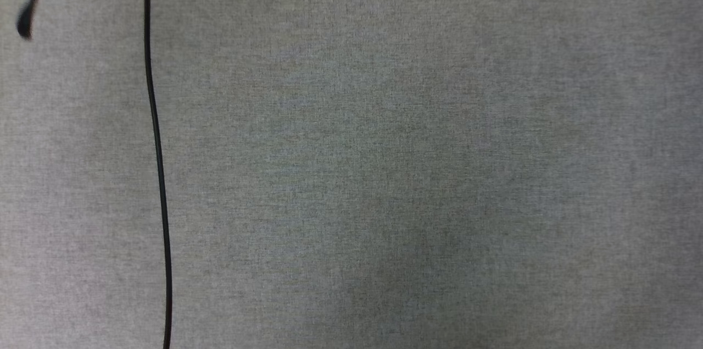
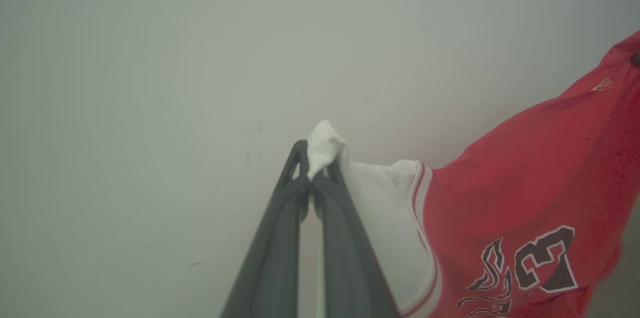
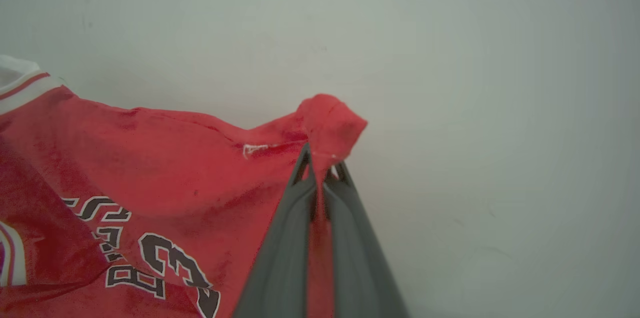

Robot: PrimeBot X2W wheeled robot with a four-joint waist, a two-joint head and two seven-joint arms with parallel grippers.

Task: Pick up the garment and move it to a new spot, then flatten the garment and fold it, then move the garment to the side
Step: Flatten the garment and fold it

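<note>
The garment (image 2: 525,178) spans between left tool (image 2: 316,169), clenched on its sleeve, and right tool (image 3: 322,162), clenched on its hem.

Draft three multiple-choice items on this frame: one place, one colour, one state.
1. Where does the left gripper hold the garment? A) red hem B) white sleeve C) neckline
2. Colour of the numerals? A) black, white-outlined B) yellow C) blue
3. State of the right gripper? A) open B) shut on red fabric C) shut, empty

Key: B, white cloth bunches at its tip; A, dark digits edged white on red; B, a red corner is pinched at its tip.
</note>
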